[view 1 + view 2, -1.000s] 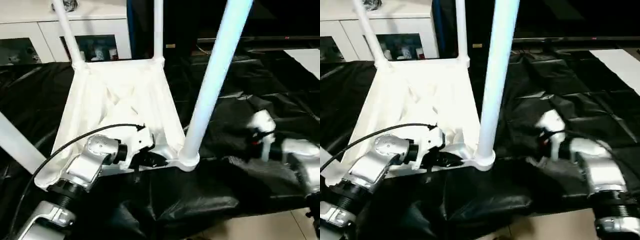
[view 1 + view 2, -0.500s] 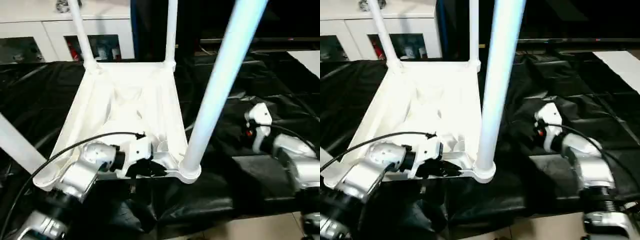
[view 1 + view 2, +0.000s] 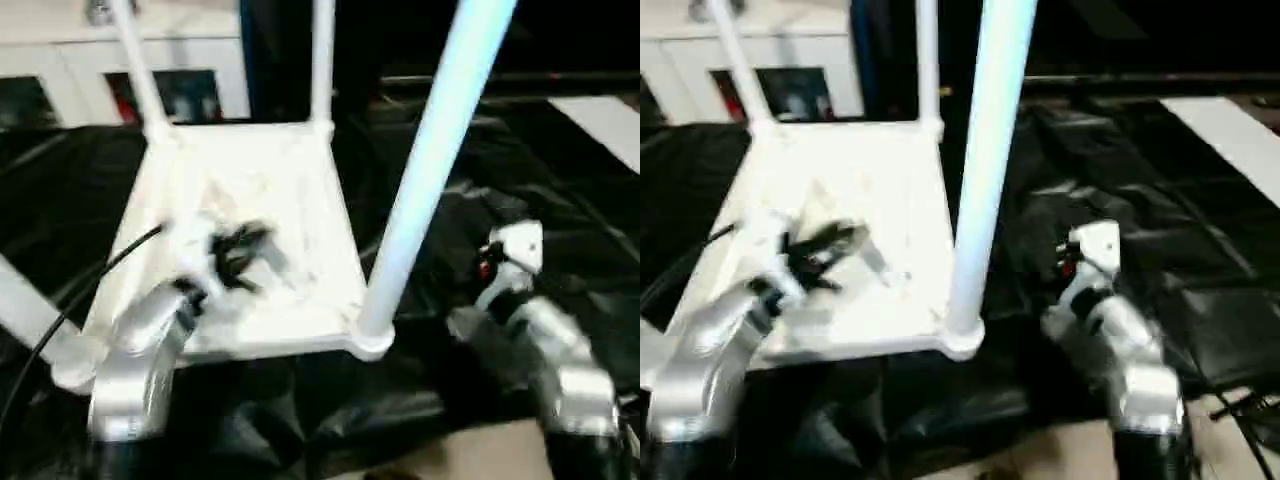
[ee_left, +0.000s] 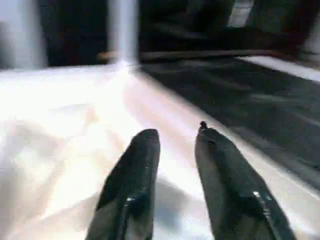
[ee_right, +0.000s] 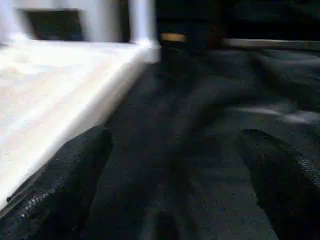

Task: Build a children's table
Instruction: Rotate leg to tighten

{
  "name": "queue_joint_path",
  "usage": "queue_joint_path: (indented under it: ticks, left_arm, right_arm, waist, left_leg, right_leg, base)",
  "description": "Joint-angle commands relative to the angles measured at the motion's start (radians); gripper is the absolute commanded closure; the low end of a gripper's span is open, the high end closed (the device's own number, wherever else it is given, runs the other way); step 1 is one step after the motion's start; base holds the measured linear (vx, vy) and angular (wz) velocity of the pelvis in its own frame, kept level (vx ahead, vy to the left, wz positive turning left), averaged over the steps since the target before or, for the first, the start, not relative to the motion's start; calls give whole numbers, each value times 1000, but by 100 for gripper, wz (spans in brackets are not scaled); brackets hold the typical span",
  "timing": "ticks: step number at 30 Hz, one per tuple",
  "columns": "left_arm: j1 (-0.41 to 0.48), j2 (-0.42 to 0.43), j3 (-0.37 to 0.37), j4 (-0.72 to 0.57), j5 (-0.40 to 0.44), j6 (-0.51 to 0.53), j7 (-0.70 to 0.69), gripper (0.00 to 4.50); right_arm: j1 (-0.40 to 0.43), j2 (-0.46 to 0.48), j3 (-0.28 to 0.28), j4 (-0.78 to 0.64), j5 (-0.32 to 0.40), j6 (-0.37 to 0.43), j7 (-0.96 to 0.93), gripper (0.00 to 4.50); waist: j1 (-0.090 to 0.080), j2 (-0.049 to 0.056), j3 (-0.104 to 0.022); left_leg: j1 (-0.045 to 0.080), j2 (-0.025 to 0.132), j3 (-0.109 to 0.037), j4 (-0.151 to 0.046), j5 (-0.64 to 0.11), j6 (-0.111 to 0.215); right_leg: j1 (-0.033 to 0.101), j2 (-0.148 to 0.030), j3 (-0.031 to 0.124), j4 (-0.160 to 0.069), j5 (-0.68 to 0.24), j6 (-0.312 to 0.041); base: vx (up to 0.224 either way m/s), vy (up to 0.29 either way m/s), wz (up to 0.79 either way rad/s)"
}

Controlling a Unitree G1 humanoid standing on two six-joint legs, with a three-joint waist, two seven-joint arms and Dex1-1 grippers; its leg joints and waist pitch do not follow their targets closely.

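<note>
The children's table [image 3: 250, 230] lies upside down on a black sheet [image 3: 560, 190], its ribbed underside facing up and legs standing up from the corner sockets. At the far left a near leg [image 3: 25, 300] slants out of the picture's edge, and a far leg [image 3: 135, 70] rises at the back left corner in front of a white glass-door cabinet [image 3: 60, 60]. The left gripper [image 3: 240, 250] hovers over the underside, its jaws a little apart with nothing between them. Another far leg [image 3: 322, 60] stands at the back right corner. The near right leg [image 3: 430, 160] rises tall from its socket. Right of it, the right gripper [image 5: 175, 165] hangs over the black sheet beside the table's edge, jaws wide apart and empty.
</note>
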Motion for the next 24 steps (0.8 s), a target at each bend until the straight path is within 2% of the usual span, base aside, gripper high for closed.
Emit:
queue_joint_path:
  ticks: [1, 3, 5, 7, 8, 10, 11, 12, 13, 21, 22, 23, 24]
  left_arm:
    - [29, -14, 5, -38, 50, 35, 86, 281]
    - [60, -32, 1, -52, 60, 12, 113, 281]
    - [115, -36, -59, -79, 108, -30, 112, 281]
    - [125, -37, -72, -82, 121, -37, 121, 281]
    - [139, -48, -82, -88, 111, -32, 128, 281]
    - [152, -54, -97, -94, 117, -48, 143, 281]
    - [155, -54, -99, -98, 121, -48, 150, 281]
    - [154, -58, -99, -102, 122, -47, 159, 281]
    - [152, -62, -99, -106, 120, -50, 166, 281]
    - [159, -56, -110, -114, 119, -67, 180, 281]
    - [159, -56, -112, -115, 114, -64, 182, 281]
    - [159, -56, -112, -115, 113, -64, 182, 281]
    - [160, -55, -114, -115, 113, -66, 183, 281]
  right_arm:
    - [19, 10, 20, -65, -56, 77, -71, 0]
    - [32, 7, 52, -79, -75, 126, -81, 0]
    - [72, 29, 57, -102, -19, 36, -43, 0]
    - [84, 36, 58, -112, -15, 18, -41, 0]
    - [100, 35, 73, -125, -20, 26, -36, 0]
    - [122, 44, 89, -149, -6, 43, -23, 0]
    - [127, 48, 91, -160, -4, 53, -25, 0]
    - [131, 54, 93, -175, -3, 65, -28, 0]
    - [134, 58, 94, -188, -2, 80, -34, 0]
    - [150, 51, 108, -195, 3, 84, -30, 0]
    - [150, 51, 108, -197, 2, 87, -29, 0]
    - [150, 52, 108, -197, 2, 87, -28, 0]
    - [149, 51, 108, -197, 0, 89, -27, 0]
  waist:
    - [-1, -17, -56]
    - [-1, -11, -56]
    - [-2, -13, -57]
    - [-2, -9, -57]
    - [0, -2, -56]
    - [-2, -5, -55]
    - [-1, 0, -56]
    - [-3, -4, -58]
    - [-3, -4, -58]
    - [-2, -2, -58]
    - [-3, -6, -61]
    - [-3, -6, -61]
    - [-4, -3, -78]
  left_leg:
    - [7, 11, -4, -72, -321, 7]
    - [9, 10, -7, -72, -336, 3]
    - [9, 12, -8, -73, -359, 7]
    - [8, 13, -12, -76, -379, 9]
    - [14, 16, -12, -77, -388, 6]
    - [5, 18, -14, -82, -380, 7]
    - [6, 17, -14, -83, -379, 6]
    - [4, 18, -13, -82, -375, 6]
    - [2, 17, -14, -83, -369, 6]
    - [3, 17, -12, -81, -354, 4]
    - [-9, 16, -10, -76, -274, 16]
    - [-9, 16, -10, -76, -274, 16]
    - [-36, 1, -2, -46, 14, 101]
  right_leg:
    - [31, -39, 34, -109, -488, -48]
    - [27, -38, 33, -112, -508, -32]
    - [23, -42, 34, -119, -515, -17]
    - [21, -41, 34, -118, -504, -16]
    - [17, -40, 36, -118, -485, -24]
    - [26, -39, 36, -114, -439, -37]
    - [27, -40, 36, -113, -428, -41]
    - [28, -38, 38, -111, -402, -47]
    - [30, -39, 38, -108, -386, -55]
    - [33, -40, 41, -105, -352, -70]
    - [30, -37, 42, -102, -259, -91]
    - [30, -37, 42, -102, -259, -91]
    - [20, -24, 30, -80, 75, -169]
  base:
    - [0, 0, 0]
    - [0, 0, 0]
    - [0, 0, 0]
    - [0, 0, 0]
    - [0, 0, 0]
    - [0, 0, 0]
    - [0, 0, 0]
    - [0, 0, 0]
    - [0, 0, 0]
    - [0, 0, 0]
    - [0, 0, 0]
    - [0, 0, 0]
    - [0, 0, 0]
